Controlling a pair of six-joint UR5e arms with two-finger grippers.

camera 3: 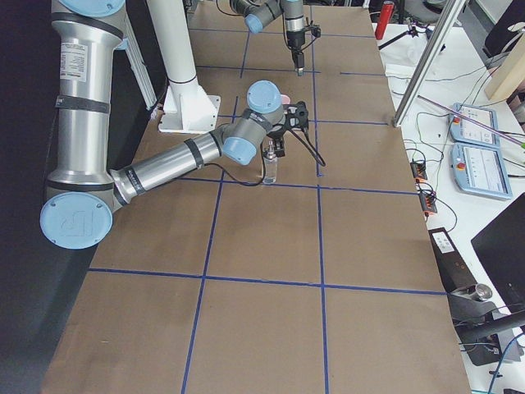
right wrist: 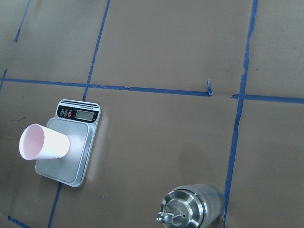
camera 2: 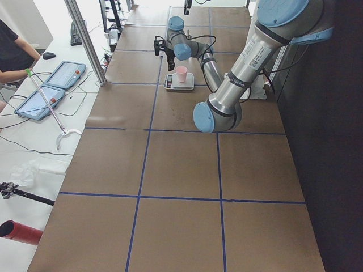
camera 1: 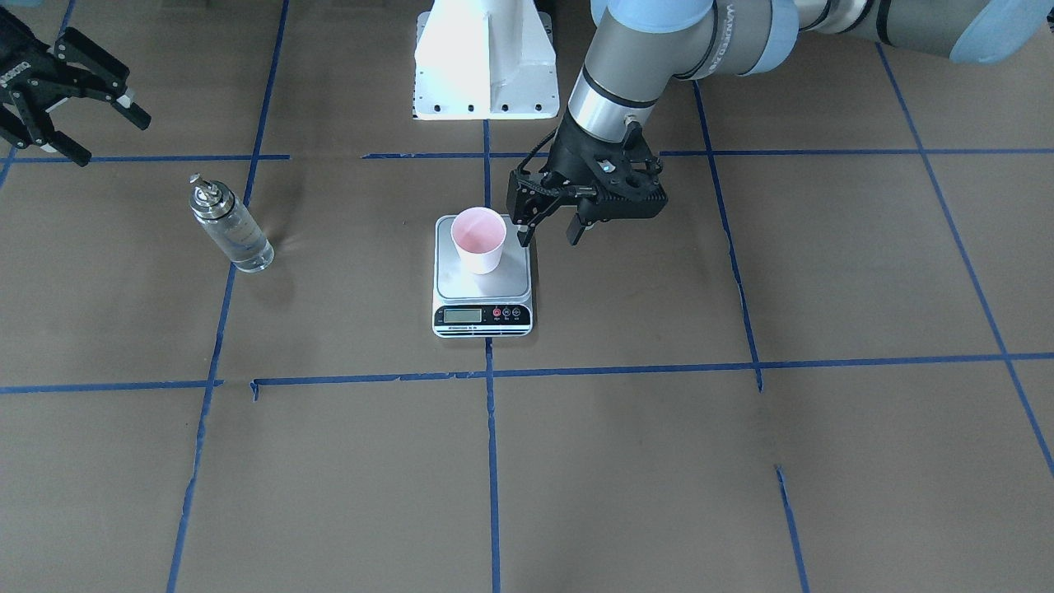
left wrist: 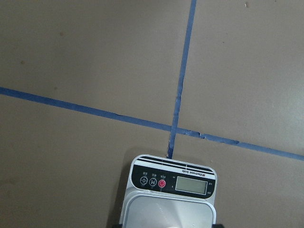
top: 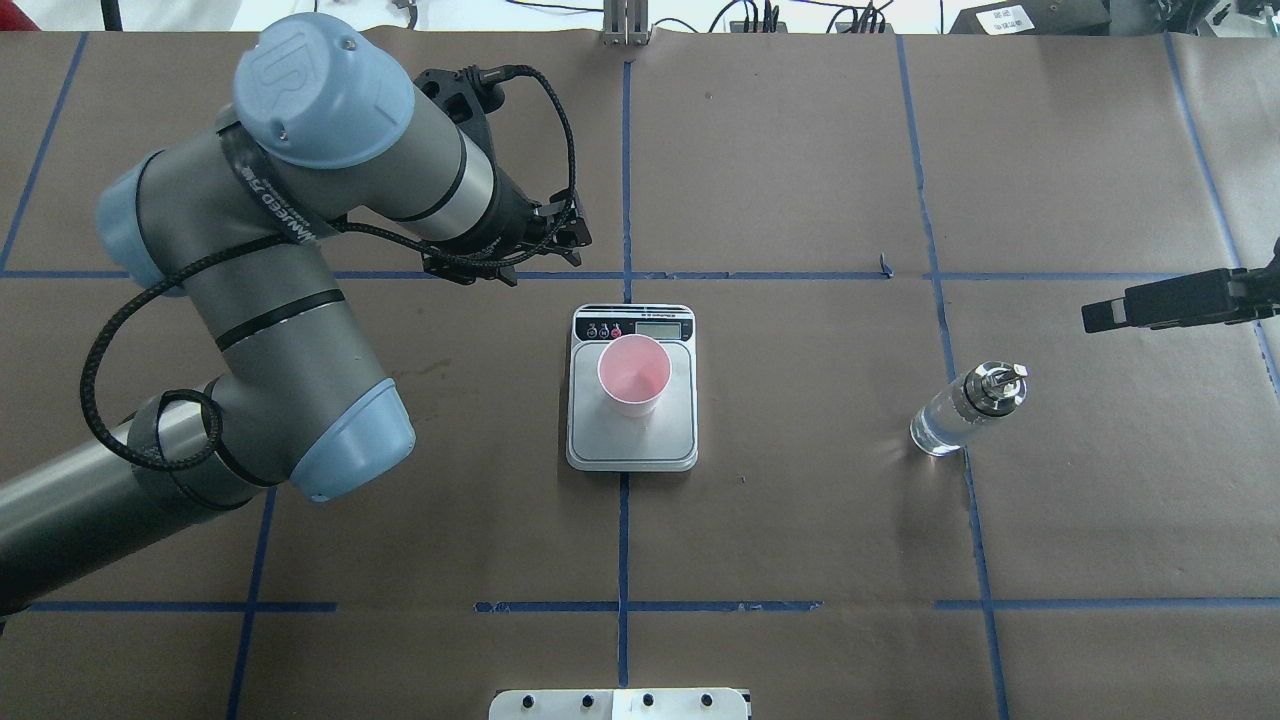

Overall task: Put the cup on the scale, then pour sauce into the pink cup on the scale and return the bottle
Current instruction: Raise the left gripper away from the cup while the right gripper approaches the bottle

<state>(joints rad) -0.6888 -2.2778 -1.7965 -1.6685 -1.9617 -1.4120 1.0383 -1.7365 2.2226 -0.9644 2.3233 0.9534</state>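
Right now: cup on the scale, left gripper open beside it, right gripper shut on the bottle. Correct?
One error: the right gripper is open and empty; the glass bottle stands on the table, clear of it, per the front-facing view. The paper cup on the scale and open left gripper beside it are right.

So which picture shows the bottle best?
The front-facing view: the whole bottle shows, cap to base. Overhead shows it whole too, but foreshortened. The right wrist view cuts it off; the right side view shows it tiny.

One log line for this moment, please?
cup on scale | bottle standing on table | left gripper open, clear of cup | right gripper open, empty
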